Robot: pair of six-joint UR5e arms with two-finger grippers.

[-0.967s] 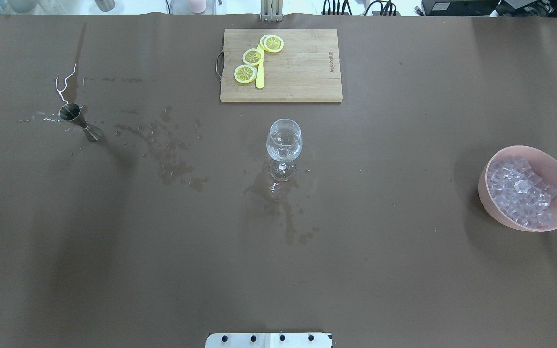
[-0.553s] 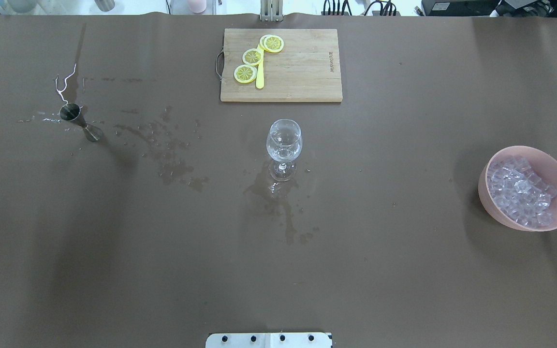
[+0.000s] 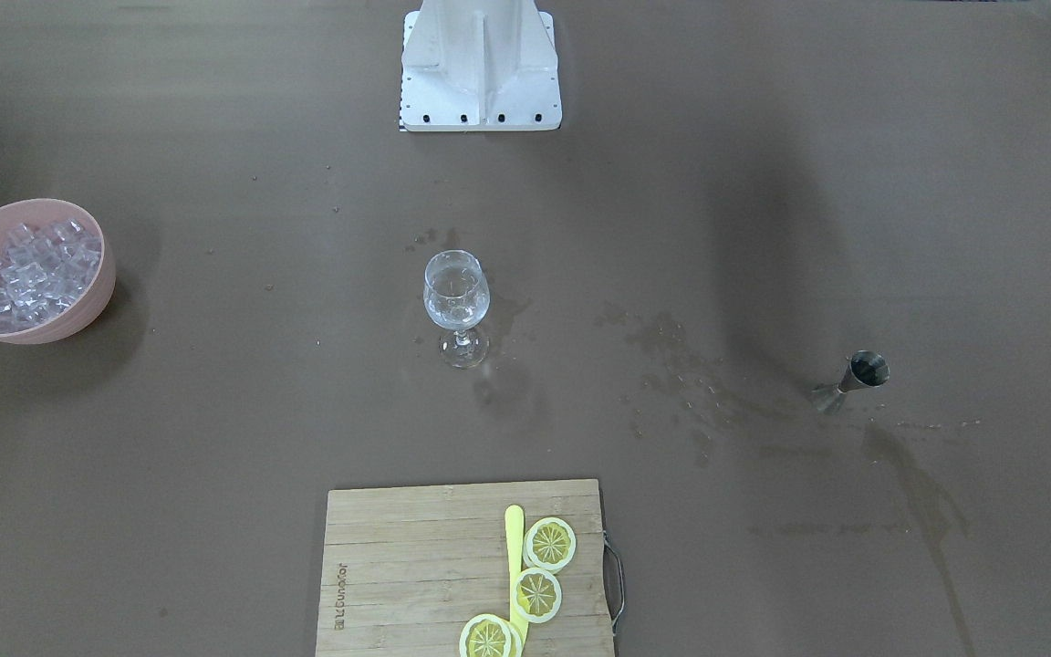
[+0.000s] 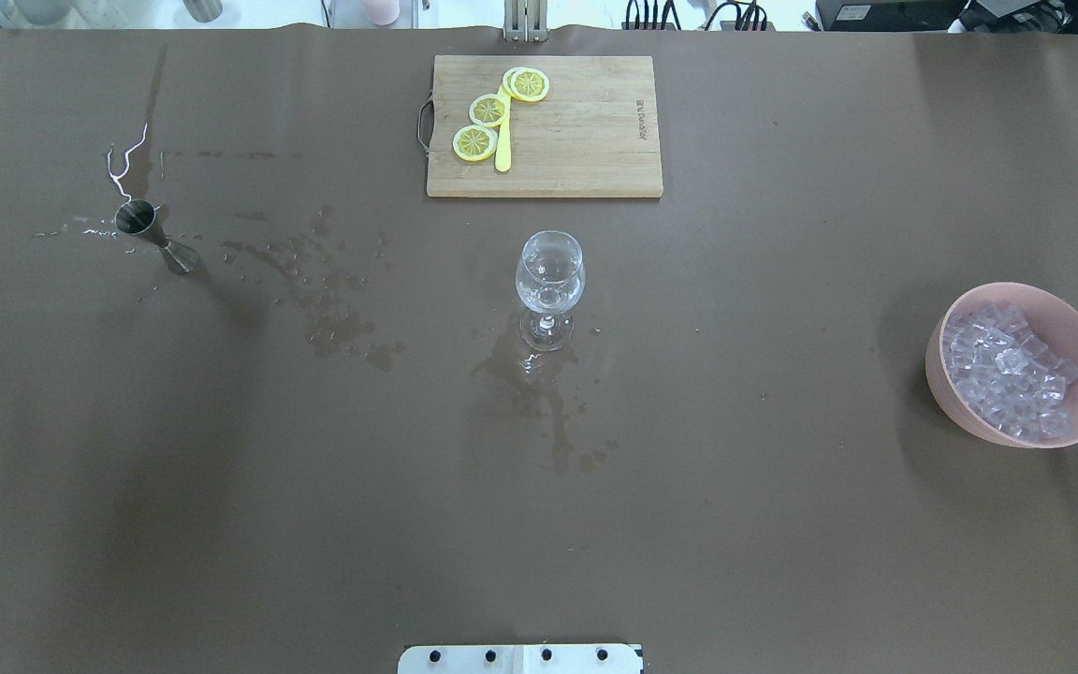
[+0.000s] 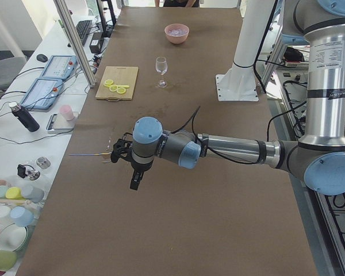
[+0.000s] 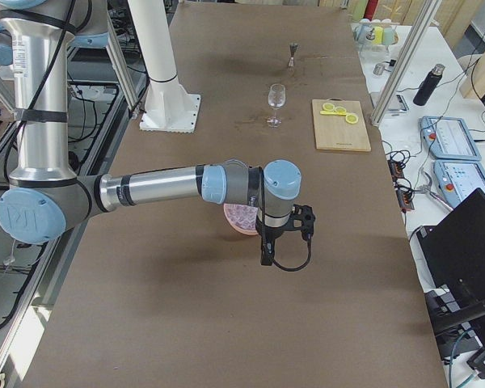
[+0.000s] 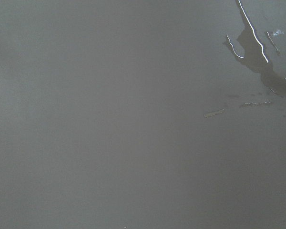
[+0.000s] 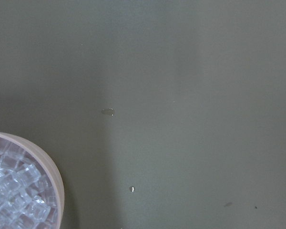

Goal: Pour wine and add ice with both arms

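Brown counter (image 4: 782,524) carries wet spill patches (image 4: 342,323) between jigger (image 4: 157,236) and wine glass (image 4: 550,279); ice (image 4: 1007,374) fills the pink bowl (image 4: 936,382) far right. Any wine in the glass is too clear to make out. Left pincer (image 5: 134,181) and right pincer (image 6: 266,253) show only sidelong; open or closed, I cannot tell.

Six views, one table (image 4: 782,562).
Overhead and front views face each other, sharing the wine glass (image 4: 549,271); wrist cameras sit close, probably looking straight down.

clear wine glass (image 4: 549,276) is standing mid-table, wooden cutting board (image 4: 586,140) lying beyond it, steel jigger (image 4: 157,240) sitting far left, pink bowl (image 4: 947,393) holding ice cubes (image 4: 1007,379) far right.
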